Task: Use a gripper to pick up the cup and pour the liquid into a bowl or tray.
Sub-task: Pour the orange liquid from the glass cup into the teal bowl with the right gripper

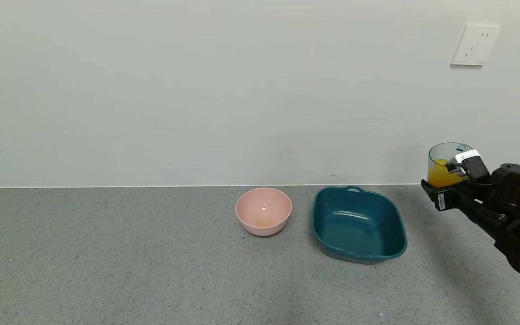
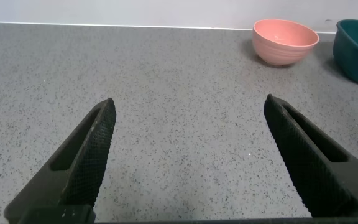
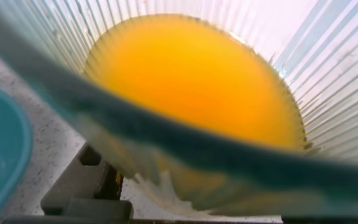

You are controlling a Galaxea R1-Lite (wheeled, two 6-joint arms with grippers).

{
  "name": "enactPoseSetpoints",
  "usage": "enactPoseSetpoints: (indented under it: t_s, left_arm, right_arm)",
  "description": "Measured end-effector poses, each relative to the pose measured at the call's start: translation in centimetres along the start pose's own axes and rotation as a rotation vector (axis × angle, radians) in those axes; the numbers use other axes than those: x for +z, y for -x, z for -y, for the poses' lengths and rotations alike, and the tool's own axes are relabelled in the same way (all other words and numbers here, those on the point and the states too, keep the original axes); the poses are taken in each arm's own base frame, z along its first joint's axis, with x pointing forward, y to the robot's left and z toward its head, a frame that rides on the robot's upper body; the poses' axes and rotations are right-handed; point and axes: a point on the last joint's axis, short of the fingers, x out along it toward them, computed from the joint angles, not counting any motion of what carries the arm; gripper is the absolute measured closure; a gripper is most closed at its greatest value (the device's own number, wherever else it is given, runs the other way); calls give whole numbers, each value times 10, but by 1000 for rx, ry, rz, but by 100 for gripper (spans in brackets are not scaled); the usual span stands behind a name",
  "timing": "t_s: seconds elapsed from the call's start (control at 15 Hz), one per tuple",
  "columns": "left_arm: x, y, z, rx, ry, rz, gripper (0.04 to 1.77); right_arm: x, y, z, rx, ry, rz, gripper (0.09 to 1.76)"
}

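Grey speckled countertop [image 1: 151,271] runs wide under a pale wall; a white socket plate [image 1: 475,44] sits high on the wall at the right.

Right arm: black, reaching in from the right edge, forearm angled up toward the wall, raised off the counter. Right gripper [image 1: 452,178] is clamped on the cup [image 1: 445,164], its white and black wrist camera in front of the near rim, one finger low along the cup's side. Cup is held upright in the air, beyond the right side of the basin and well above it.

Left arm: seen only through its own wrist camera. Left gripper [image 2: 188,155] is raised over bare counter with its two ribbed fingers spread wide, nothing between them. It is off to the left, well apart from both vessels.

Dark teal basin [image 1: 359,223]: rounded square, small loop handle at the far rim, sitting on the counter right of centre; looks dry inside. Nothing lies between it and the raised cup.

Pink bowl [image 1: 263,211]: round, smaller, just left of the basin, not touching it; faint orange tint at its bottom.

Cup: translucent, ribbed wall. Orange liquid [image 3: 191,81] fills roughly the lower half, surface level. In the right wrist view the teal basin's rim shows beside and below the cup.
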Motion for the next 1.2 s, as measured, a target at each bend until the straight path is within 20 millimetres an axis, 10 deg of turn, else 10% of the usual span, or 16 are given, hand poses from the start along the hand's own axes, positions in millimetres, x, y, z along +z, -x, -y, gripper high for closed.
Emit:
enactPoseSetpoints:
  t_s: [1.2]
  left_arm:
    - [0, 0, 0, 0, 0, 0, 9]
  right_arm:
    - [9, 10, -45, 137, 195, 11, 52]
